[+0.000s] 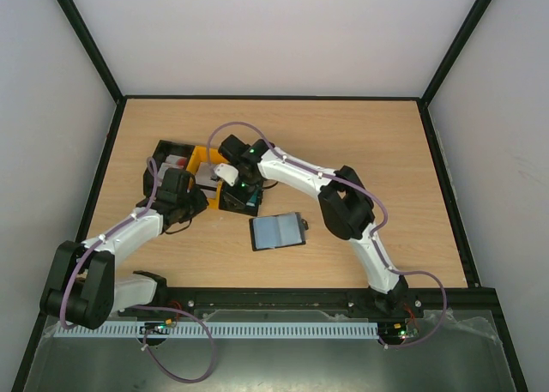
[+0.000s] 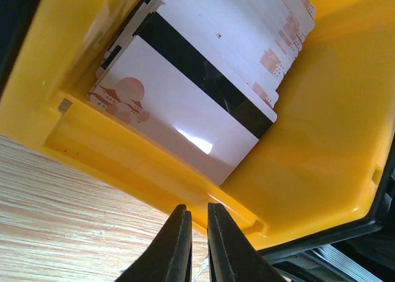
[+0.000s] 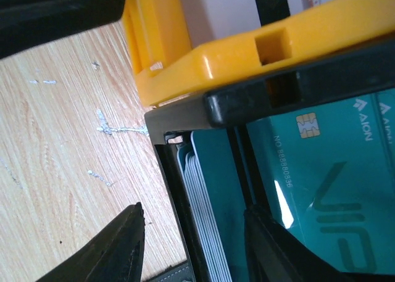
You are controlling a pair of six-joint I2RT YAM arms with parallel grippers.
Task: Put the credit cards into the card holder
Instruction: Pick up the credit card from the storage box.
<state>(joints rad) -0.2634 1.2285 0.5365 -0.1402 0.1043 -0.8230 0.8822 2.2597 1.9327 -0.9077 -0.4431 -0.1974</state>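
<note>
Early — holder (image 1: 277, 232) lies open on table (image 1: 386, 152), centre of top view, no card seen in it. Stock: white striped cards (image 2: 203, 103) in yellow bin (image 2: 321, 146), teal cards (image 3: 321, 171) in black bin (image 3: 278, 97). Grip: left fingers (image 2: 198, 213) near shut, empty, at yellow rim; right fingers (image 3: 194, 214) wide, astride black bin wall, gripping nothing — all cards left.

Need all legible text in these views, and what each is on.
"AION": teal card, beside the chip.
"NO 8888...": same card; later digits unsure.
"VIP": same card, large, partly cut off.
White striped card: red drawing only, no text.
Top view: nothing legible.
</note>
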